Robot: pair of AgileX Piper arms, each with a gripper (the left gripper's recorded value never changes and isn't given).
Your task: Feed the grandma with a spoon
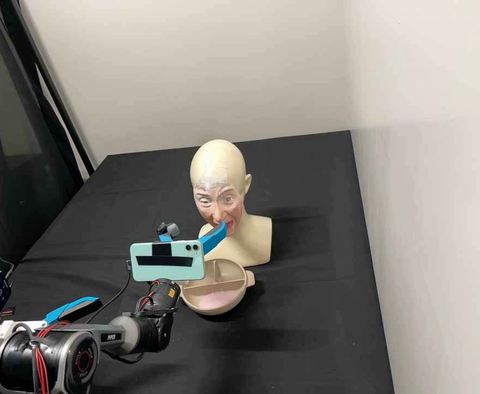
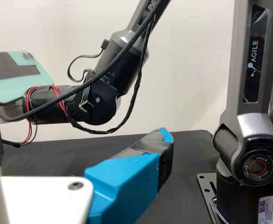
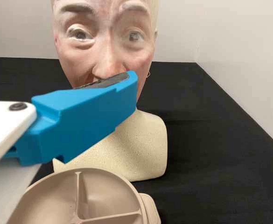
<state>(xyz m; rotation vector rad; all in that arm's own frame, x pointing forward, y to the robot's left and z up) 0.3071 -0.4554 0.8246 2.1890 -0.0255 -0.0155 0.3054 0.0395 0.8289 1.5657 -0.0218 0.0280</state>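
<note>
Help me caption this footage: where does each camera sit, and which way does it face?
High view: fixed off the arms, looking forward and down on the bench; mannequin head, divided bowl and the right arm show.
Left wrist view: on the left wrist, facing the right arm; left end effector in front.
Right wrist view: on the right wrist, facing the mannequin head; right end effector at its mouth.
Shared: high and right wrist views both show head and bowl.

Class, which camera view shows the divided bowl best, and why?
The high view: the whole divided bowl lies open, with pink food in one compartment. The right wrist view catches its dividers, cut off. The left wrist view faces the other arm.
</note>
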